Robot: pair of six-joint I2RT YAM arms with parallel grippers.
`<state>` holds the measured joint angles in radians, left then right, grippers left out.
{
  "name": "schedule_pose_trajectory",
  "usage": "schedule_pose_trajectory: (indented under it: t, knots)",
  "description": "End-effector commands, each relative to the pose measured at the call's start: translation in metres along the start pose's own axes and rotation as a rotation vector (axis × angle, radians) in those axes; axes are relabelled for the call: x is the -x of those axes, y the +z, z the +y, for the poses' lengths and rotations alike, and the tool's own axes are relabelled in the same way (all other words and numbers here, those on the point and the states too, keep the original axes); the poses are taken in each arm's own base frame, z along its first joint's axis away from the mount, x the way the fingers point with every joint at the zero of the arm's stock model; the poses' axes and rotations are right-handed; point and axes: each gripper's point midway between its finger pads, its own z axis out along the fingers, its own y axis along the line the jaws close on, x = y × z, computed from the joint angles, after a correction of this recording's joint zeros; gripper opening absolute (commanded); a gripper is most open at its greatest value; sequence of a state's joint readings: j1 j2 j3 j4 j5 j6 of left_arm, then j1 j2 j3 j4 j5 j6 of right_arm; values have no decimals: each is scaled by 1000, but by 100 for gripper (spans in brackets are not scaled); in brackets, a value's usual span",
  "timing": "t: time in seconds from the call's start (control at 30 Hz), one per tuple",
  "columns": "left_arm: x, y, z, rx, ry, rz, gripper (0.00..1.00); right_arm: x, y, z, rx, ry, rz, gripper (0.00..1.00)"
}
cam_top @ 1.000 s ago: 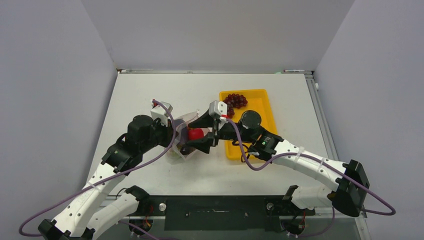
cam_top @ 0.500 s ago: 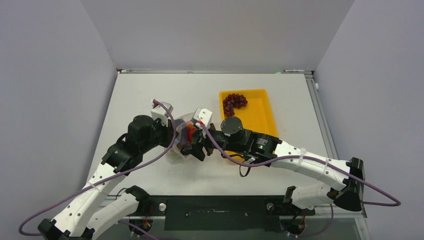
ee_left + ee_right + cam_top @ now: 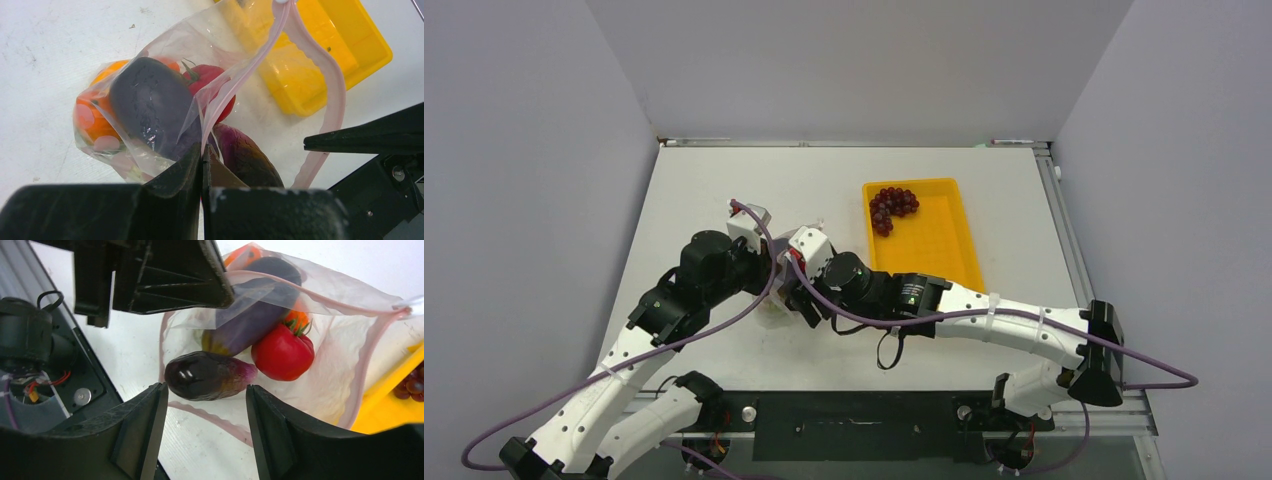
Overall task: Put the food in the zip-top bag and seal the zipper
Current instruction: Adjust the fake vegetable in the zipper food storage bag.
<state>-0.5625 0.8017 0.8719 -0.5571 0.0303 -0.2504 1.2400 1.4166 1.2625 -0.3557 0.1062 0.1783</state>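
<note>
I have the zip-top bag (image 3: 210, 45) open on the table (image 3: 724, 190) just left of the yellow tray (image 3: 944, 250), its pink zipper (image 3: 332, 85) curving round the mouth. Inside lie a purple eggplant (image 3: 207, 375), a second eggplant (image 3: 255, 315), a red tomato (image 3: 282, 352) and orange pieces (image 3: 90, 117). My left gripper (image 3: 202, 150) is clamped on the bag's left rim, my right gripper (image 3: 206, 389) hangs over the mouth with its fingers spread wide and empty, and the dark red grape bunch (image 3: 892, 205) sits in the tray's far-left corner.
</note>
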Motion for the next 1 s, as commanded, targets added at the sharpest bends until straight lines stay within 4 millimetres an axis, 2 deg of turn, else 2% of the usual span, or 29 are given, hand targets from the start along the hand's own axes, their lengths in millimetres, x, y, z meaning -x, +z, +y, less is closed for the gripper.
schedule_pose_trajectory:
  t: [0.0, 0.37, 0.63, 0.97]
  knots:
    - [12, -4, -2, -1, 11, -35, 0, 28, 0, -7, -106, 118, -84, 59]
    - [12, -5, -3, -5, 10, -37, 0, 16, 22, -2, -175, 259, -79, 59]
    - [13, -6, -4, -10, 11, -43, 0, 8, 30, -2, -211, 300, -81, 63]
    - [13, -7, -5, -13, 12, -43, 0, 12, 37, 4, -202, 326, -98, 63]
